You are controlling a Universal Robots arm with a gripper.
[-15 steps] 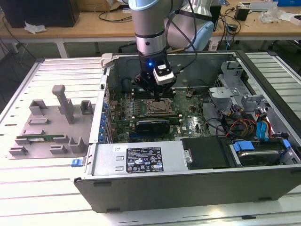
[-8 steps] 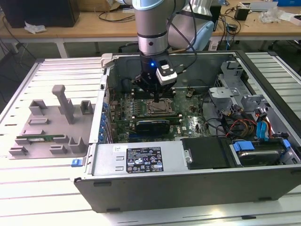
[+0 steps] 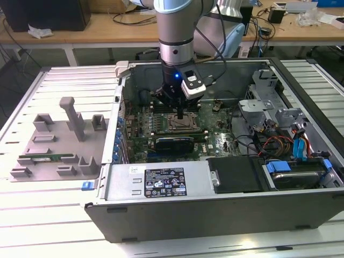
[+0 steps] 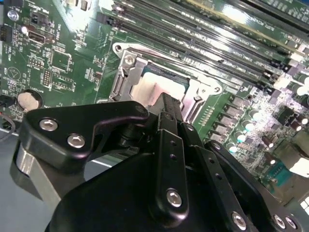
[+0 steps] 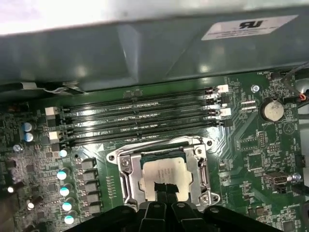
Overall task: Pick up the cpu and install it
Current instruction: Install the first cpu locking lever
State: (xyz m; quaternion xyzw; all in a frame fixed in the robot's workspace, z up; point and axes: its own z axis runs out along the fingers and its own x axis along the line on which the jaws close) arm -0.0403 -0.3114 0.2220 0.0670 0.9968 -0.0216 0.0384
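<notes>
Gripper (image 5: 165, 189) fingertips pressed together on cpu (image 5: 164, 173) inside socket frame (image 5: 126, 180); risk: skewed seating, bent pins.

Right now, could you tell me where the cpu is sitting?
The cpu lies inside the square socket frame on the motherboard, beside the memory slots, in both wrist views; the gripper is right over it.
</notes>
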